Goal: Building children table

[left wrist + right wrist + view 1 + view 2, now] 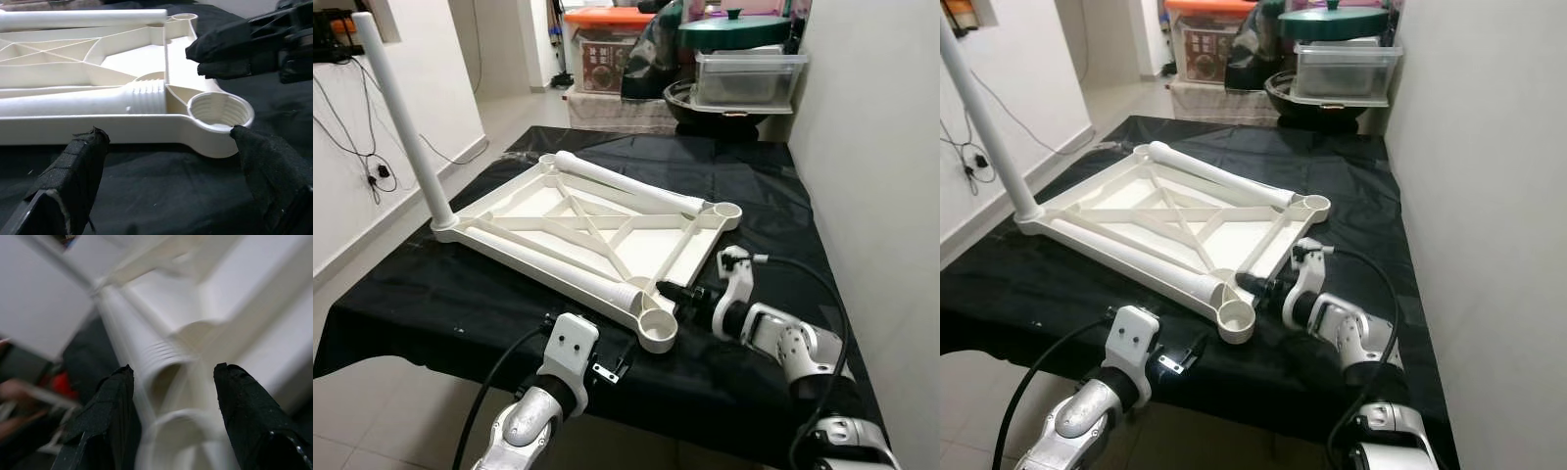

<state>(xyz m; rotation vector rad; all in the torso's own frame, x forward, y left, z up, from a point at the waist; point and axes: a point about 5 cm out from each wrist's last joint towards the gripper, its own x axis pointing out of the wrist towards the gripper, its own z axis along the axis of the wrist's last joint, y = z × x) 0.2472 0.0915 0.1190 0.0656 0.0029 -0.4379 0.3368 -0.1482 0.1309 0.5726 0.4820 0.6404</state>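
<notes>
I see the white tabletop frame (578,235) lying upside down on the desk (431,294), which is draped in black cloth. One white leg (406,122) stands upright in the near-left corner socket. A second leg (626,186) lies loose along the frame's far edge, and a third (553,259) lies along the near edge, its threaded end by the near-right socket (656,328).

My left gripper (166,161) sits at the desk's near edge, just short of that near-right corner, fingers (78,166) spread wide and holding nothing. My right gripper (171,396) is at the right side of the same corner, fingers (244,406) open wide either side of the threaded leg end, gripping nothing. Storage boxes (744,78) and a green lid (734,29) sit beyond the desk's far end.
</notes>
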